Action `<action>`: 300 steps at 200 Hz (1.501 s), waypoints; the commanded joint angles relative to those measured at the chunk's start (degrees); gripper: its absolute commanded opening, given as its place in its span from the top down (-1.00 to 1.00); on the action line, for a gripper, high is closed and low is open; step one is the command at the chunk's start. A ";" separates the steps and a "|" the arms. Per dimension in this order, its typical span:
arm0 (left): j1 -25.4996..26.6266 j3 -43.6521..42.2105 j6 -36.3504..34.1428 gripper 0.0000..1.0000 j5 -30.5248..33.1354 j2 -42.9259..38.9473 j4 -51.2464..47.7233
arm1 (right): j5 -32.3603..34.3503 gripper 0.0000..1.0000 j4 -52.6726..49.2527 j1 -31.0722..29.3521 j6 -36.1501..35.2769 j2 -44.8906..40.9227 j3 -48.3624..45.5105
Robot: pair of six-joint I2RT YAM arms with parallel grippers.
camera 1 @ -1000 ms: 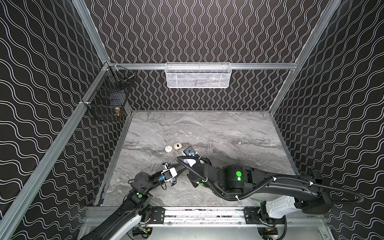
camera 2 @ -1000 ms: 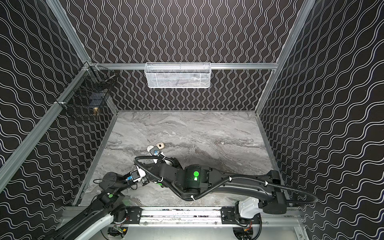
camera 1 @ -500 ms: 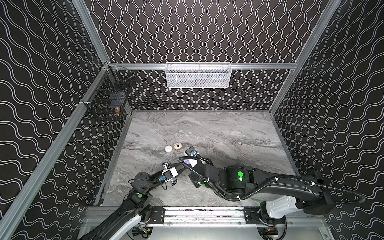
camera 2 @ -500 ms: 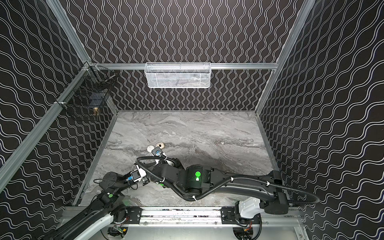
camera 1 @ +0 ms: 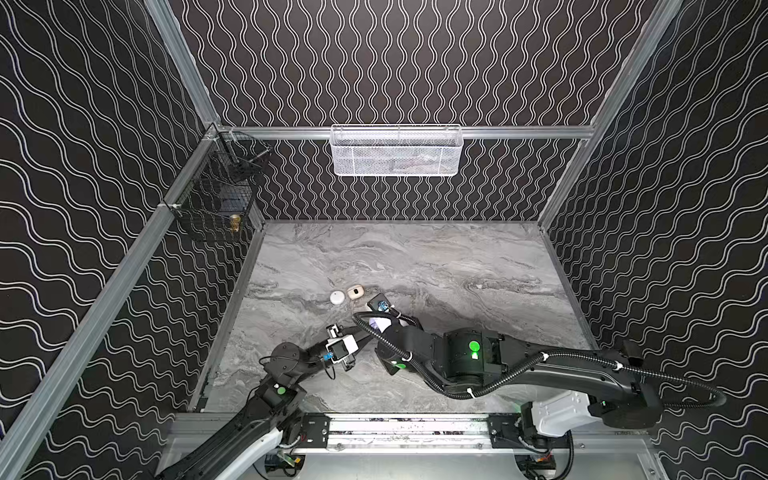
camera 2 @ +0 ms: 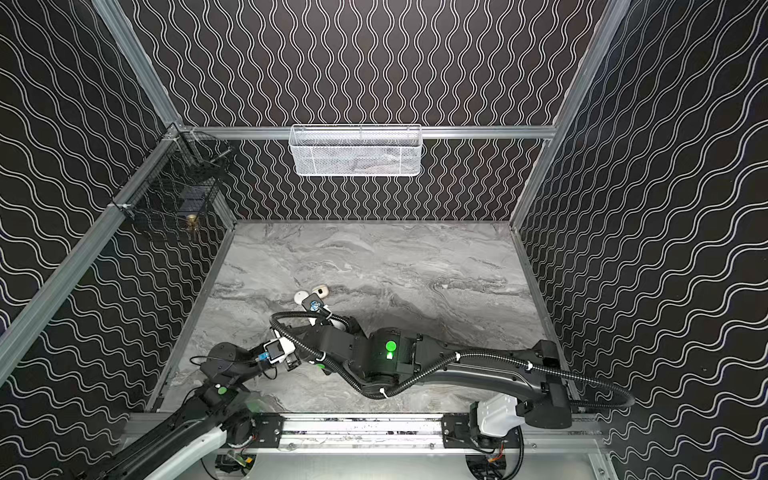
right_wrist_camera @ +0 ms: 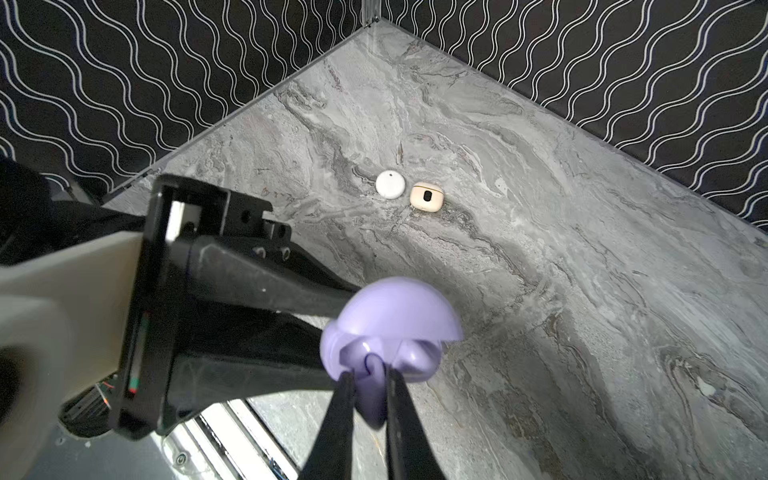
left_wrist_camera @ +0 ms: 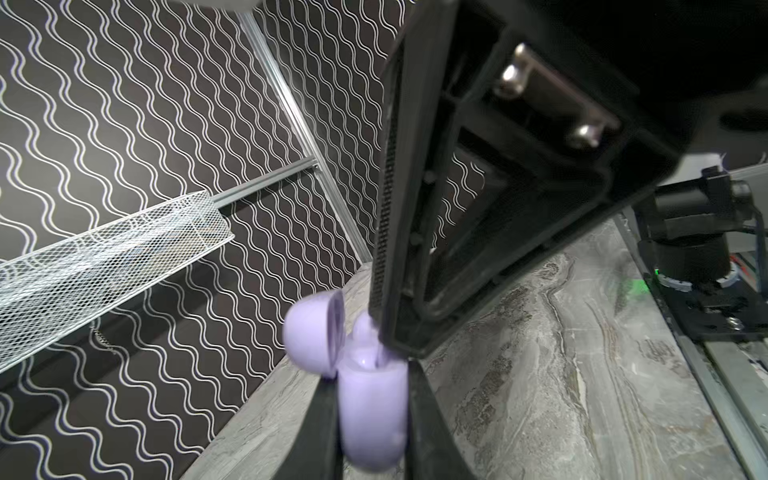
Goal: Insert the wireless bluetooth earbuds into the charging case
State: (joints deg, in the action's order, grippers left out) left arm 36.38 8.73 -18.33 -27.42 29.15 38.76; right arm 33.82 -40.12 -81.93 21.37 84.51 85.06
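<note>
Right wrist view – seating step, looks nearly home

Biggest first: the marble table (right_wrist_camera: 582,291) lies below the lavender case (right_wrist_camera: 395,311), which seems held clear of it. On that case's lower body the left gripper (left_wrist_camera: 371,386) is clamped tight, w/ the lid hinged open & tipped back. At the case's open top sits the right gripper (right_wrist_camera: 370,373), jaws almost closed, pinching the lavender earbud (right_wrist_camera: 371,399) by its rounded head. The stem end points into the near well and seems partly in, can't tell how deep. The other well may be filled, not sure. A white round case (right_wrist_camera: 390,184) & a beige case (right_wrist_camera: 426,198) lie side by side on the table, well beyond the lavender case.

Handling, my read: the bud is v. light, hard, glossy plastic, so prob. slippery & apt to twist or pop out of a tight pinch. A hold on the head leaves the stem free for the well. The case is rigid & smooth, so grip the body sides, never the lid or hinge.
</note>
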 commanded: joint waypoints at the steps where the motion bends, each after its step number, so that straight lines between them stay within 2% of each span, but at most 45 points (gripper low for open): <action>1: 0.34 -0.03 -0.59 1.00 -2.64 -0.88 3.75 | 0.50 1.00 1.77 1.10 -0.10 0.17 -0.54; 15: 0.33 -0.21 -0.50 1.00 -2.57 -1.23 3.86 | 0.28 1.00 2.27 1.59 0.25 0.15 -0.68; 61: 0.33 -0.03 0.02 1.00 0.90 -0.11 3.99 | -0.18 0.45 5.60 1.86 1.27 -3.87 -3.14; 79: 0.36 -0.28 0.21 1.00 1.66 0.16 4.48 | 0.10 0.34 7.07 1.86 1.99 -6.79 -5.40; 93: 0.42 -0.11 0.63 1.00 2.73 0.29 4.07 | 0.08 0.10 9.19 1.84 2.07 -9.75 -7.66; 101: 0.36 0.22 0.90 1.00 3.65 0.39 3.49 | 0.10 0.04 10.18 1.85 2.07 -11.34 -8.91; 115: 0.44 0.65 1.96 1.00 5.03 0.63 2.43 | 1.36 0.04 11.02 1.86 2.73 -13.76 -10.44; 136: 0.35 0.14 3.79 1.00 5.80 1.13 3.04 | 2.91 0.30 12.36 1.92 3.52 -16.56 -12.65; 157: 0.36 -0.21 4.69 1.00 5.81 2.09 4.37 | 1.72 0.36 14.80 2.04 3.11 -18.01 -14.63; 185: 0.37 -0.19 6.00 1.00 6.29 2.32 5.36 | 3.79 0.43 12.92 2.50 4.22 -17.54 -14.69; 204: 0.37 2.04 7.26 1.00 12.31 2.86 1.15 | 4.48 0.41 12.59 4.19 5.56 -18.63 -16.32; 221: 0.33 4.23 9.52 1.00 19.53 3.43 -3.28 | 1.07 0.36 14.78 8.55 5.94 -20.43 -19.45; 247: -0.55 8.11 13.71 1.00 28.85 4.99 -11.32 | -3.11 0.10 15.01 13.00 7.70 -19.37 -21.68; 262: -3.15 9.76 16.17 1.00 30.37 6.75 -14.81 | -5.68 0.08 12.61 13.38 9.18 -15.74 -21.01; 277: -8.37 8.64 20.80 1.00 27.09 6.79 -14.45 | -10.64 0.11 11.69 13.29 8.25 -11.90 -22.01; 300: -18.48 5.60 28.92 1.00 19.86 6.64 -12.44 | -18.58 0.02 23.44 13.10 4.38 -7.66 -31.92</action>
State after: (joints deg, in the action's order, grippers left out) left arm 24.82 16.05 0.51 -2.28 35.66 26.17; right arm 25.10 -24.67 -68.77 28.16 73.73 60.01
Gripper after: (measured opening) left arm 0.197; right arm 0.464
